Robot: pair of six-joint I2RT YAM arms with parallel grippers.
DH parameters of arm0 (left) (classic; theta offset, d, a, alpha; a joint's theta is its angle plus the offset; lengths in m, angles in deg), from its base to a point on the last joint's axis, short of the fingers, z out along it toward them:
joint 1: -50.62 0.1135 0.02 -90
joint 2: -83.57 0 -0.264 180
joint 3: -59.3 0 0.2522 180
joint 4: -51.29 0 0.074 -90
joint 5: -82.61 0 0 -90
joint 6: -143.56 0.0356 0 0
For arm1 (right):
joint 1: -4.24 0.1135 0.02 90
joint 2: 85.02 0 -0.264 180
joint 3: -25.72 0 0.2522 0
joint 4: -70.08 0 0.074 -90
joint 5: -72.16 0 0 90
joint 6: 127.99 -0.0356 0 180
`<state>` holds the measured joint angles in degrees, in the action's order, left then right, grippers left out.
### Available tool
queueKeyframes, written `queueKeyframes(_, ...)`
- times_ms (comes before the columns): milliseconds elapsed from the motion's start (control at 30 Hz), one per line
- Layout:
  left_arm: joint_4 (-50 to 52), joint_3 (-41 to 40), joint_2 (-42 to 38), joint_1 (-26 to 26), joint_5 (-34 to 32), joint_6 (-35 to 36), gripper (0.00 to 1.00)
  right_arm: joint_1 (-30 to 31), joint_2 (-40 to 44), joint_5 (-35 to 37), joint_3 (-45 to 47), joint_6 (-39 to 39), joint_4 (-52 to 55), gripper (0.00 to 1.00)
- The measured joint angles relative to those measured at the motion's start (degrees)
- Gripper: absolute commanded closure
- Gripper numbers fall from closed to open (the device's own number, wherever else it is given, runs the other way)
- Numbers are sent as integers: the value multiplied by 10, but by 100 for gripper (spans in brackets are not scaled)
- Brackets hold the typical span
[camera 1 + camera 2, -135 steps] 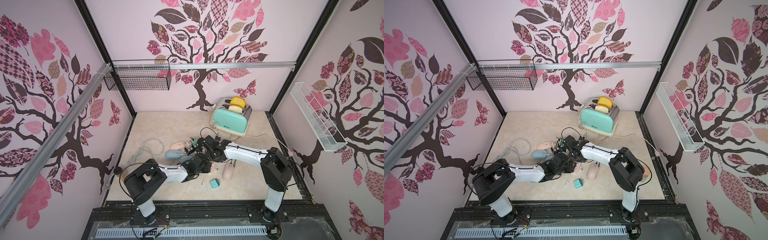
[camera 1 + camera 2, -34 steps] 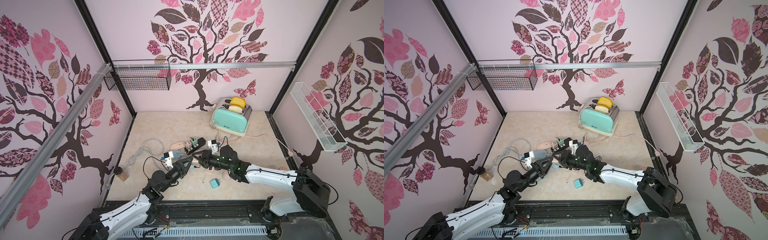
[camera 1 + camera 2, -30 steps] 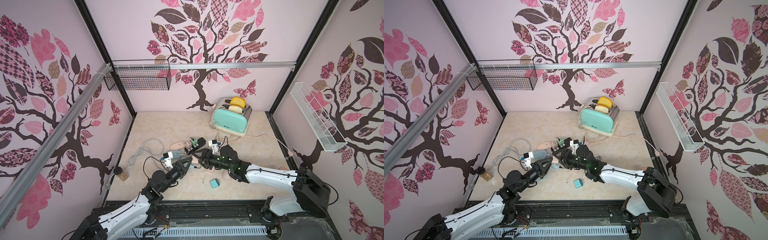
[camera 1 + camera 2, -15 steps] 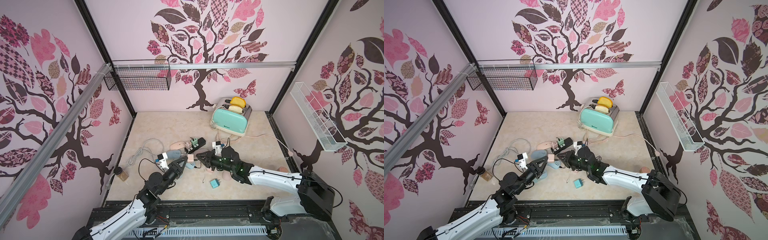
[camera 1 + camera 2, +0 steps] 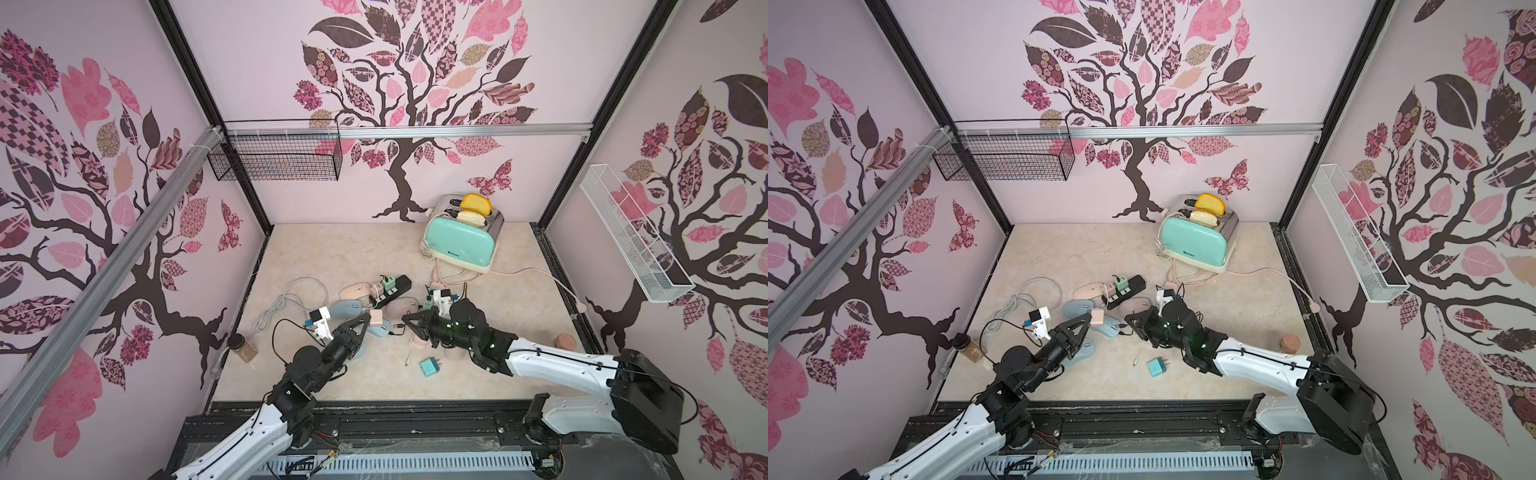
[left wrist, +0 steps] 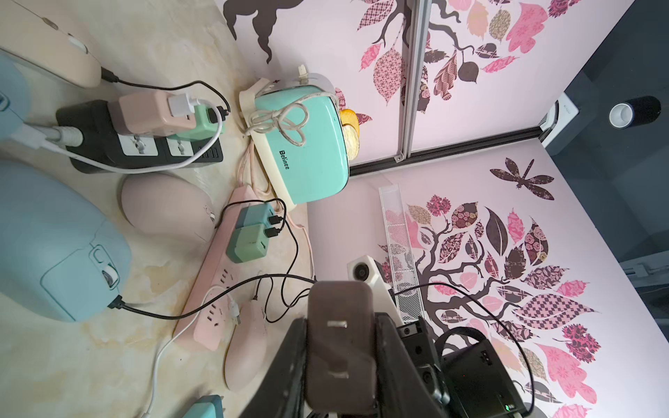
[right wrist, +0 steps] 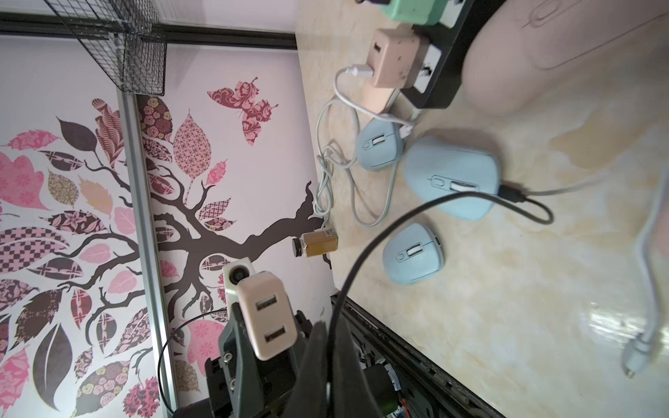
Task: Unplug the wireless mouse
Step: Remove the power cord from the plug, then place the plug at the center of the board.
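My left gripper [image 5: 365, 321] clamps the pink charger [image 5: 376, 318], which is lifted with both ports empty. My right gripper [image 5: 409, 324] pinches the black cable [image 7: 362, 253]. The cable is plugged into the blue mouse [image 5: 380, 329], which lies between the grippers. I advise regripping at the plug and pulling straight.

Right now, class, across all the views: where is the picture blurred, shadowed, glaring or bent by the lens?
Right wrist view: the pale plug is smeared, glare whitens the tabletop, the black cable in the right jaws is sharp. Left wrist view: the pink charger in the left jaws is shadowed, looking brown. Both top views: sharp, but the frame posts splay outward.
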<state>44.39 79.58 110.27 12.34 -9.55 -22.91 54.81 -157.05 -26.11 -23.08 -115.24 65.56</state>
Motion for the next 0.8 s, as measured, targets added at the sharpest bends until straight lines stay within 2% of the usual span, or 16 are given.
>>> queueKeyframes(167, 84, 5, -47, 33, 13, 10, 100, -19, 11, -17, 5, 26, 63, 100)
queueKeyframes(400, 252, 46, -71, 35, 37, 53, 100, -28, -16, -92, -75, 164, 256, 100)
queueKeyframes(567, 307, 80, 46, 34, 82, 90, 100, -27, -26, -97, -72, 236, 349, 100)
queueKeyframes(600, 317, 85, 77, 32, 90, 99, 95, -27, -26, -94, -76, 252, 367, 100)
queueKeyframes(767, 356, 107, 183, 14, 115, 131, 95, -27, -33, -68, -133, 317, 447, 100)
queueKeyframes(800, 360, 109, 197, 6, 116, 135, 92, -27, -34, -61, -145, 330, 460, 100)
